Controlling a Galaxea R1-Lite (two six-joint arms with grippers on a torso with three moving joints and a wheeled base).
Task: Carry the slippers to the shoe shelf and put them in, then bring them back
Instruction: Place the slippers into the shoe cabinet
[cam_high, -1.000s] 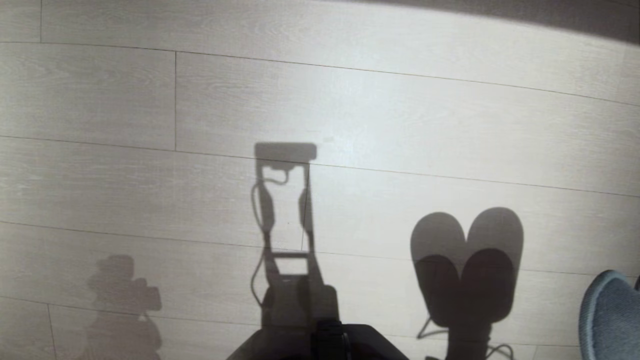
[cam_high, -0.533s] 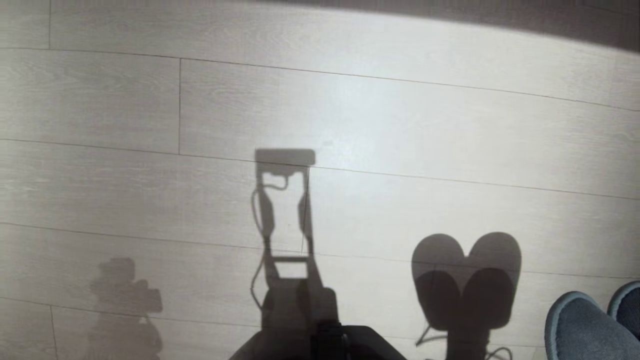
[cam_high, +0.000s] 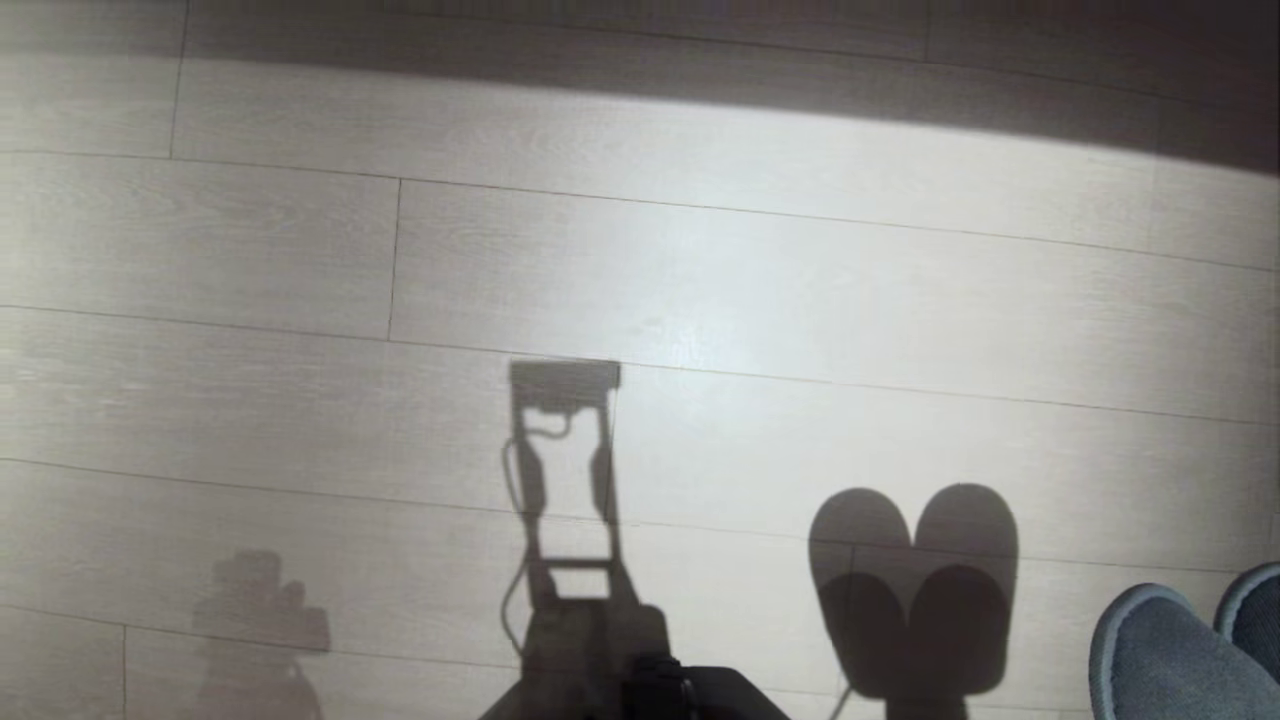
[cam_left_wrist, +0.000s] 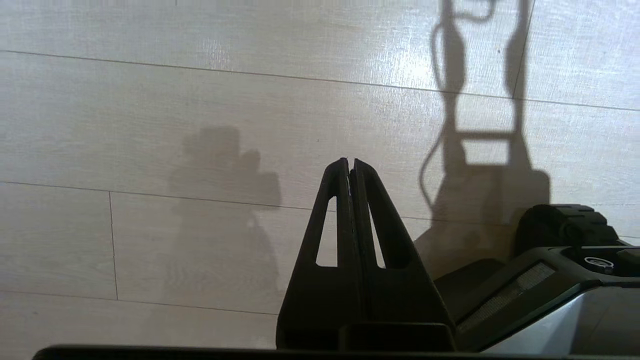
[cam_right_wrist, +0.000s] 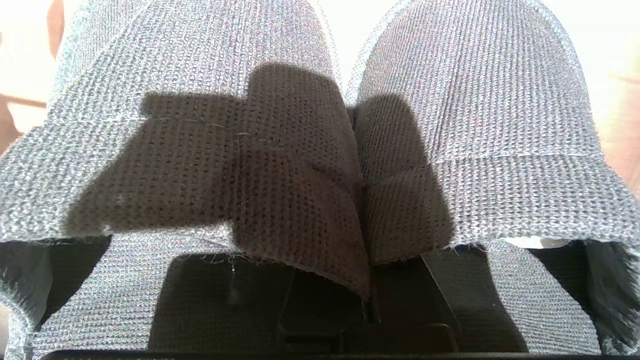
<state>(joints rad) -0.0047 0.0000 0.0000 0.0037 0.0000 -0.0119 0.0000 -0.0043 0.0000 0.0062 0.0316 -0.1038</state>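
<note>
While my right gripper (cam_right_wrist: 367, 295) is clamped on the slippers (cam_right_wrist: 320, 150), pinching the inner edges of their two fabric bands together between its fingers, the pair hangs side by side in front of my wrist and fills nearly all of that view. From my head, only their rounded grey-blue ends (cam_high: 1170, 650) show, low on my right, held above the floor (cam_high: 700, 260) and not touching it. My left gripper (cam_left_wrist: 351, 167) hangs idle on my left with its fingers pressed together on nothing, pointing at bare planks. Beside it sits the dark front of my base (cam_high: 650, 695). Farther out, pale wood-grain boards carry my own shadow and the heart-shaped shadow of the slippers (cam_high: 915, 590), and beyond that a dark band of shade crosses the floor.
</note>
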